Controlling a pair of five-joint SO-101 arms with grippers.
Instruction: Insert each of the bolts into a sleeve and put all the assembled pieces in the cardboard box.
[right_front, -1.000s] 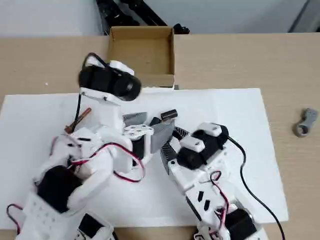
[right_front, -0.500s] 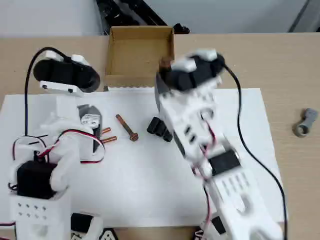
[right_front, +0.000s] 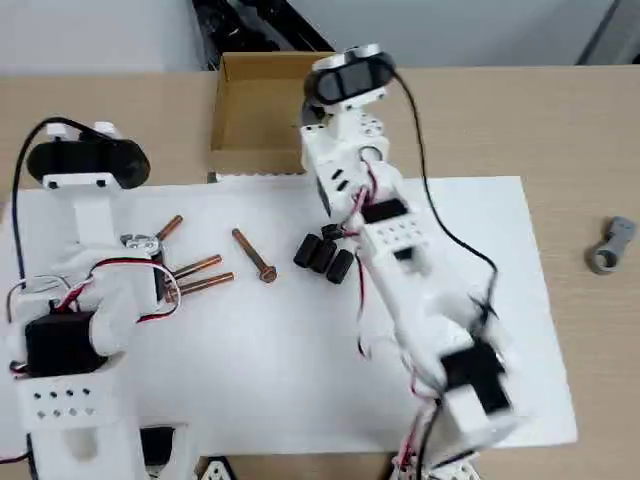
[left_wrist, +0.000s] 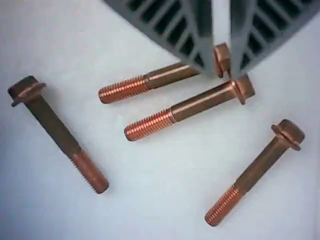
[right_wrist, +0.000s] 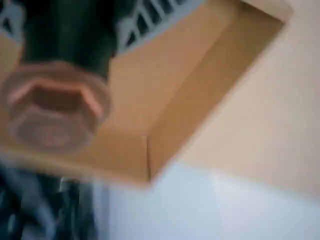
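1. Over one corner of the cardboard box (right_front: 262, 115), the right end effector (right_wrist: 70, 30) pinches an assembled piece (right_wrist: 57, 100). It is a copper bolt seated in a dark sleeve, hexagonal head outward, with the box's inner walls behind it.
2. Near that same corner, outside the box, four black sleeves (right_front: 325, 256) lie bunched together on the white sheet (right_front: 300, 380).
3. Off the box's other corner, four copper bolts (left_wrist: 189, 107) lie on the sheet, two of them side by side.
4. Well apart from the box, the left end effector (left_wrist: 221, 65) hangs over those two bolts' heads, its fingers (left_wrist: 195, 35) a thin slit apart.
5. Farthest from the box, a grey part (right_front: 610, 245) lies on the bare table (right_front: 560, 120).
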